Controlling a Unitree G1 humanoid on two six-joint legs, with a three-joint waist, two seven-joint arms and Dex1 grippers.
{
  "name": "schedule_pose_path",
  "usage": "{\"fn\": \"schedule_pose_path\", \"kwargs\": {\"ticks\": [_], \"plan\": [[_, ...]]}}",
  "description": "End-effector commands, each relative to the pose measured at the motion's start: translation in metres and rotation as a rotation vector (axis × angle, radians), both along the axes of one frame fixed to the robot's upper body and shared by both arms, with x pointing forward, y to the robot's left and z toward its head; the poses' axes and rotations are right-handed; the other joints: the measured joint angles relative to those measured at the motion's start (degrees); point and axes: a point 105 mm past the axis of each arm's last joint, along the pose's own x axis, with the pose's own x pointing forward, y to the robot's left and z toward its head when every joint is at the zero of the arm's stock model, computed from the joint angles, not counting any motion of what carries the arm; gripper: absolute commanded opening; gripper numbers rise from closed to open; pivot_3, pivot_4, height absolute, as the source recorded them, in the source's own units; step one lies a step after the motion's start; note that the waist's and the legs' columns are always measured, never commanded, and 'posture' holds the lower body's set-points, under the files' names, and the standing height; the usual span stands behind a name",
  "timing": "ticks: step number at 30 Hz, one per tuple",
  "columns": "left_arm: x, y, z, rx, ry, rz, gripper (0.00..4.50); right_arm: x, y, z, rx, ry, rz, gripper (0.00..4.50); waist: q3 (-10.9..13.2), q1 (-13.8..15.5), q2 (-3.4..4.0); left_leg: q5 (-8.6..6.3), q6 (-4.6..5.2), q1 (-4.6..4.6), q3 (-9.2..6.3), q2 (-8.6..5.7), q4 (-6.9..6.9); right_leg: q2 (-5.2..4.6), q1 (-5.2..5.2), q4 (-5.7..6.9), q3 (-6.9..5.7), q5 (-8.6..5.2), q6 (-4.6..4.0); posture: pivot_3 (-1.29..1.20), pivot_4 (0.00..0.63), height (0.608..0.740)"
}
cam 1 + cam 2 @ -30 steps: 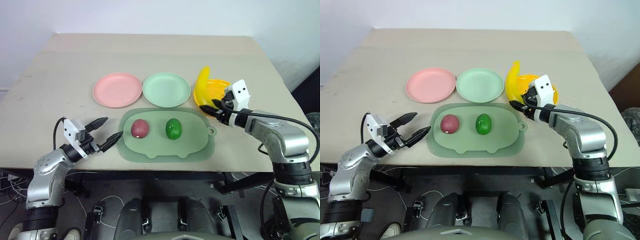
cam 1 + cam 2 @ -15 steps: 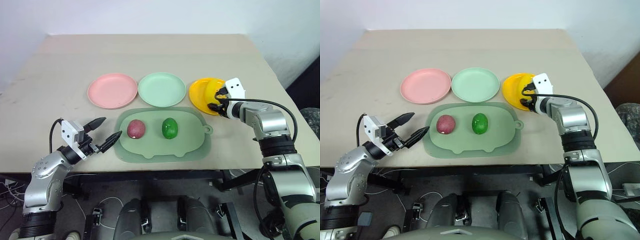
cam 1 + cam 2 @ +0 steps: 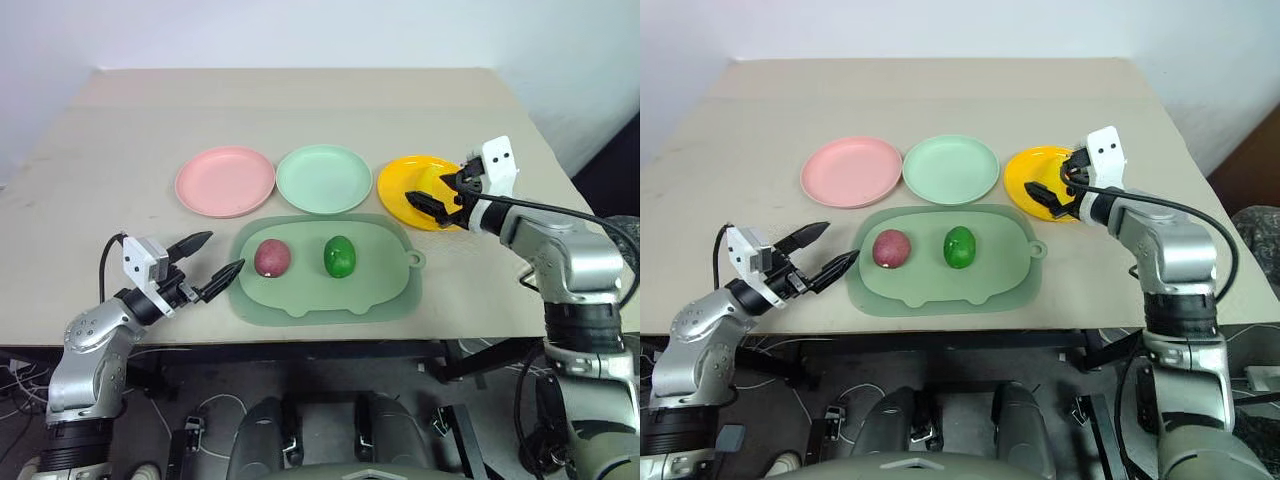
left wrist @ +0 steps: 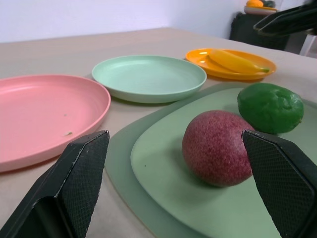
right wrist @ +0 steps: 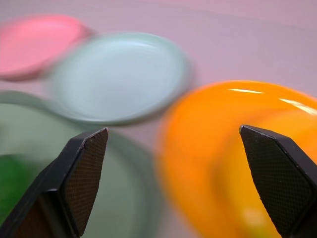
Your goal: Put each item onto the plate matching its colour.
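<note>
On yellow-orange plate, banana, beneath open right gripper

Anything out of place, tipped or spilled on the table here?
Nothing stands out. The banana lies flat on the yellow-orange plate; the red-purple fruit and green fruit sit on the mat, not yet sorted.

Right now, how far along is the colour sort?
Done: the curved yellow banana lies on the round yellow-orange plastic plate; the right gripper hangs open over it. In hand: nothing; the left gripper is open too, beside the large pale green mat. Left: the glossy green rounded fruit and dark red-purple egg-shaped fruit sit on that mat; the mint green plate and pink plate hold no fruit.
</note>
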Motion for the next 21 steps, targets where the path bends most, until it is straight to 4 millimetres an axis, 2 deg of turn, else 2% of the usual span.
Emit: {"fn": "schedule_pose_path", "kwargs": {"ticks": [1,4,13,17,21], "plan": [[0.001,0.001,0.009,0.003,-0.034,-0.005,4.5,-0.028,0.037,0.003,0.077,0.017,0.161,4.49,0.0,-0.05,0.0,0.0,0.0,0.01,0.0,0.0,0.0,0.0,0.01,0.0,0.0,0.0,0.0,0.0,0.15,0.695],[0.002,-0.001,0.009,0.002,-0.034,-0.01,4.5,-0.04,0.055,-0.007,0.112,0.073,0.215,4.49,0.0,0.03,0.0,0.0,0.0,0.02,-0.01,0.0,0.0,0.0,0.02,0.01,0.0,0.0,-0.02,0.0,0.15,0.695],[0.001,0.002,0.006,0.008,-0.029,-0.018,4.5,-0.036,0.083,-0.029,0.157,0.215,0.187,4.49,-0.01,0.09,-0.02,-0.01,0.0,0.01,-0.02,-0.03,0.07,-0.02,0.05,0.01,-0.01,0.0,-0.05,0.0,0.15,0.695],[0.001,0.004,0.001,0.004,-0.023,-0.022,4.5,-0.035,0.098,-0.048,0.13,0.294,0.207,4.49,-0.02,-0.03,-0.02,0.0,0.0,0.02,0.0,-0.03,0.07,0.01,0.05,0.01,-0.01,0.0,-0.05,0.0,0.15,0.695],[0.001,0.006,-0.002,0.002,-0.022,-0.021,4.5,-0.03,0.102,-0.058,0.106,0.337,0.194,4.49,-0.02,0.02,-0.02,0.0,0.0,0.0,0.01,-0.03,0.07,0.0,0.02,0.02,-0.01,0.0,-0.05,0.0,0.15,0.695]]}}
